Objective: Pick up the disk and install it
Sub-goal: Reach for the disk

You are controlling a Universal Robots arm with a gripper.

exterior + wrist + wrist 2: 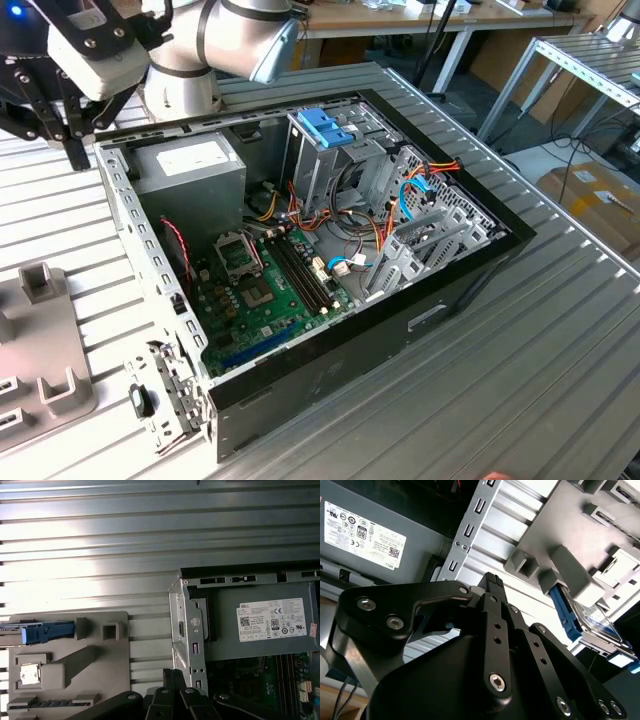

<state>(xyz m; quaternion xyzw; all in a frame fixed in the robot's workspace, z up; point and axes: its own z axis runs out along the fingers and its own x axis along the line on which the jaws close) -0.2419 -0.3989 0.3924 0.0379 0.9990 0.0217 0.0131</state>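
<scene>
Jaws are seen closed together with nothing held. The black gripper (491, 580) is hung over the ribbed aluminium table (560, 380), just outside a corner of the open black desktop computer case (480, 265), by the grey boxy power supply (190, 165). Housed in the case are a green motherboard (260, 300), a tall metal drive cage (310, 170) topped by a blue plastic bracket (325, 125), and orange and blue cables (410, 195). A metal rack (590, 60) and a cardboard box (595, 195) are seen at the exterior view's right. The flat silver disk (595, 620), pale-labelled and framed by a blue plastic carrier rail, is seated edge-on in a slot of the grey plastic fixture (100, 680) beside the case, apart from the gripper, untouched.
</scene>
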